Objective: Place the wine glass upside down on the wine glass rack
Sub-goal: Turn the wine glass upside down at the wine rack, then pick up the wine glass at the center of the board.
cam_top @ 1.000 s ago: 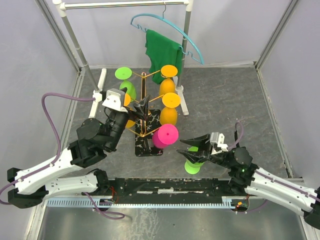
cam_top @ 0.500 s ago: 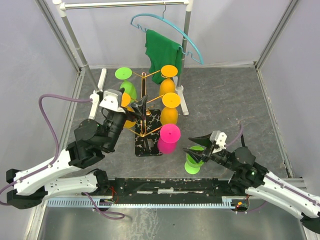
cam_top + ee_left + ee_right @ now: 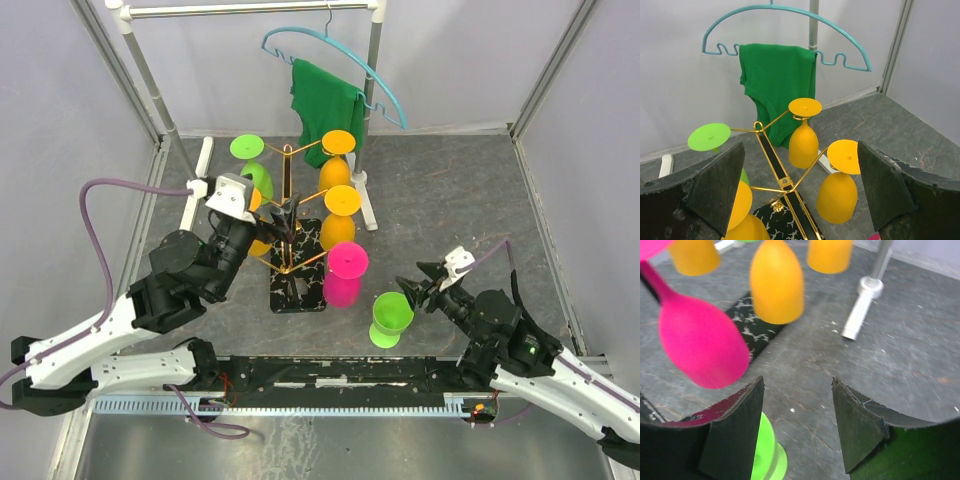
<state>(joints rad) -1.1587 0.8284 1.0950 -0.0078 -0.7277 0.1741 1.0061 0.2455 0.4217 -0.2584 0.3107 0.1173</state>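
You have nothing to read here: no lettering, label, brand, number or sign is legible in any view. The white marks on the black base of the rack [image 3: 287,175] are marble veining, not writing.
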